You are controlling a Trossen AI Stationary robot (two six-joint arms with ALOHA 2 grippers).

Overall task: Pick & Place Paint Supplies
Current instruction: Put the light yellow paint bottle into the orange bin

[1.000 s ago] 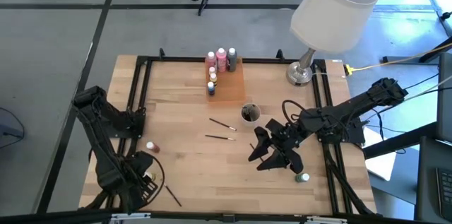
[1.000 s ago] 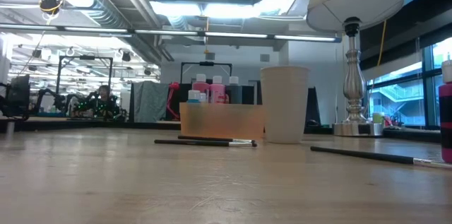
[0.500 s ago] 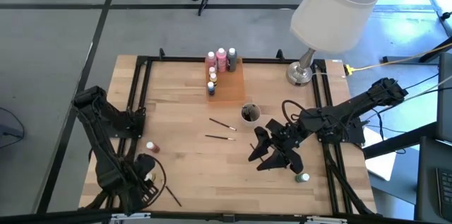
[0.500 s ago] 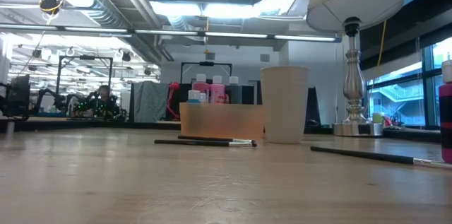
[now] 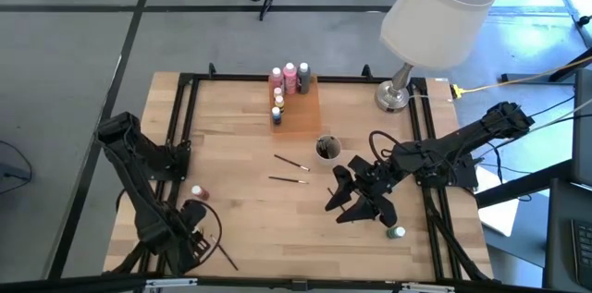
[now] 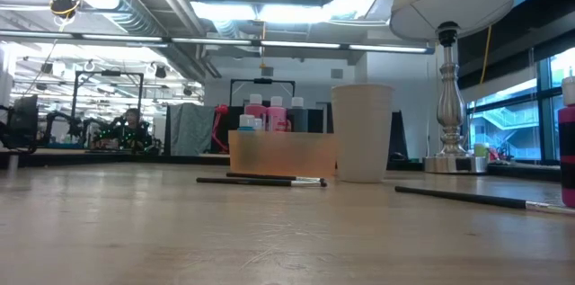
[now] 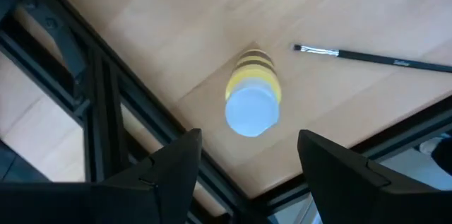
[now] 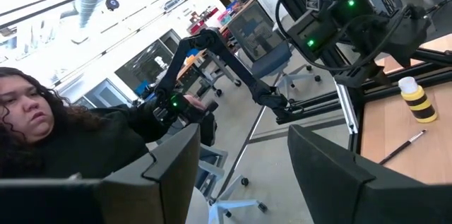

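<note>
Left end effector [image 7: 244, 157] newly lowered, wider

Magenta bottle [image 6: 567, 146] cut off; tray [image 6: 282, 153] blurred.

Pale matt wood table [image 5: 250, 219]; glossy metal lamp base [image 5: 392, 97].

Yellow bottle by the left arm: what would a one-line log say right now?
left tool: open, above yellow bottle | bottle: upright, not held | right tool: open, idle
</note>
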